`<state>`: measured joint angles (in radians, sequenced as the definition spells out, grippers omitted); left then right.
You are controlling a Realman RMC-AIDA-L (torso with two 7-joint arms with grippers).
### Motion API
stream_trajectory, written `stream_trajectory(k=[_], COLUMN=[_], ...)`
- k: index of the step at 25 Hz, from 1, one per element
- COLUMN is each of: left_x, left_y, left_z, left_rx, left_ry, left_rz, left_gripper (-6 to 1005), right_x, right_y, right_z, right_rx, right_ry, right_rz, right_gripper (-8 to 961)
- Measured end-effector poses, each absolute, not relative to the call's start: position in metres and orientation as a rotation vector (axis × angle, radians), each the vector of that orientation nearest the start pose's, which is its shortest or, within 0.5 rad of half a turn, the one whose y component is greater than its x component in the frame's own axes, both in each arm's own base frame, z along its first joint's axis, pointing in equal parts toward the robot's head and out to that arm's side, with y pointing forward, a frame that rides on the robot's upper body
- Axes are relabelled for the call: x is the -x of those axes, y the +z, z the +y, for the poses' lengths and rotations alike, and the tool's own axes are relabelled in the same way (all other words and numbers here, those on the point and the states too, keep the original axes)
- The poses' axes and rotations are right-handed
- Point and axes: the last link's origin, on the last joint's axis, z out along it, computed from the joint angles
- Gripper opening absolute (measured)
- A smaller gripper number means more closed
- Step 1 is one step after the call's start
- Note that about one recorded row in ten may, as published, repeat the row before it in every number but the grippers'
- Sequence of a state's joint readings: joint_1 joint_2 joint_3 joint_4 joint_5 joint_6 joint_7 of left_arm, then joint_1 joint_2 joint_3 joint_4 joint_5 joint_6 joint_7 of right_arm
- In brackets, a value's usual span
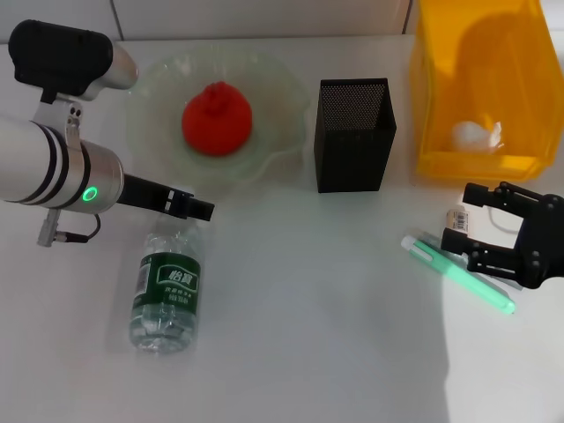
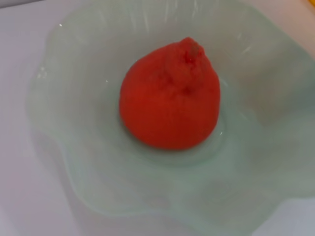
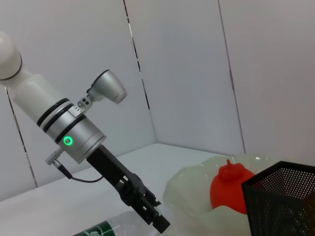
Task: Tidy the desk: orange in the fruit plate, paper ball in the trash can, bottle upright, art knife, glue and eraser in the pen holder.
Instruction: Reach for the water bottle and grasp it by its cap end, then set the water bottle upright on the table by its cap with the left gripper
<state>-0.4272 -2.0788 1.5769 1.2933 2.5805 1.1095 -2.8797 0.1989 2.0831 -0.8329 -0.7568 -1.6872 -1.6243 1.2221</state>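
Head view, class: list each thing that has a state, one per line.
Red-orange bumpy orange: in the pale-green ruffled fruit plate.
Clear green-labelled bottle: lying down.
Black mesh pen holder: upright.
Yellow trash can: holds white paper ball.
Green translucent glue: on the table.
Right gripper: open.

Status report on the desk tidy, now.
Left gripper above the lying bottle. Right gripper open over glue and eraser. Orange in fruit plate. Nothing blocking.

White table (image 1: pixel 308 308) carries fruit plate (image 1: pixel 159 150), pen holder (image 1: pixel 354 137), trash can (image 1: pixel 480 163), bottle (image 1: pixel 167 295), glue (image 1: pixel 458 273).
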Motion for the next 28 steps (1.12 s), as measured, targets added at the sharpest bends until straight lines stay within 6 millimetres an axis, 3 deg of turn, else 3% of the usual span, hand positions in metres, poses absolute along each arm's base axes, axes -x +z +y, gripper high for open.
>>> stream_trajectory(k=[5, 10, 16, 22, 25, 28], left_x=[0.221, 0.217, 0.204, 0.180, 0.158, 0.154], left_y=[-0.035, -0.038, -0.033, -0.017, 0.000, 0.005], left_z=[0.355, 0.348, 0.333, 0.318, 0.308, 0.305], left_rx=[2.292, 2.332, 2.379, 2.430, 2.471, 2.491], left_ry=[0.255, 0.339, 0.347, 0.304, 0.178, 0.124], left_rz=[-1.207, -1.163, -1.105, -1.003, -0.885, -0.852], left_gripper=[819, 603, 440, 440, 439, 439], right_x=[-0.307, -0.307, -0.308, -0.308, -0.308, -0.308], right_y=[0.019, 0.019, 0.019, 0.019, 0.019, 0.019], right_z=[0.255, 0.255, 0.252, 0.250, 0.249, 0.248], right_rx=[2.531, 2.533, 2.536, 2.537, 2.539, 2.540], right_ry=[0.857, 0.858, 0.866, 0.870, 0.874, 0.877], right_rz=[0.587, 0.589, 0.595, 0.599, 0.600, 0.602], right_gripper=[790, 789, 789, 789, 790, 790])
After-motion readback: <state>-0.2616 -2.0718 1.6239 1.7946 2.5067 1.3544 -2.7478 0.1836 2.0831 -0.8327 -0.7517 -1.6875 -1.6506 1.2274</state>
